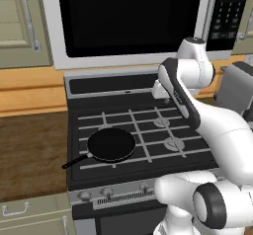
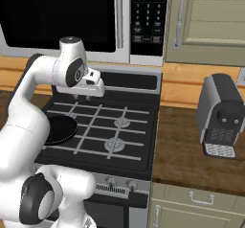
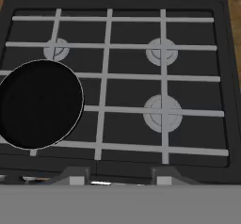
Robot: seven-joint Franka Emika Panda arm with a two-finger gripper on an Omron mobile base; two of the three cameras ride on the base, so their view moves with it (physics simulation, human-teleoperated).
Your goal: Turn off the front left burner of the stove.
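Note:
The stove is a wide black range with pale grate bars and a silver knob strip along its front. A round black frying pan sits over the front left burner and hides it; its handle points front-left. My gripper hovers above the middle of the cooktop, looking down on it, open with nothing between its fingertips. In the hand view the pan lies at the left. The right base view shows my gripper high above the front half of the cooktop, behind the knobs.
Two bare grey burner caps sit on the right side, another at the back left. A microwave hangs above the stove. A grey coffee machine stands on the wooden counter to the right.

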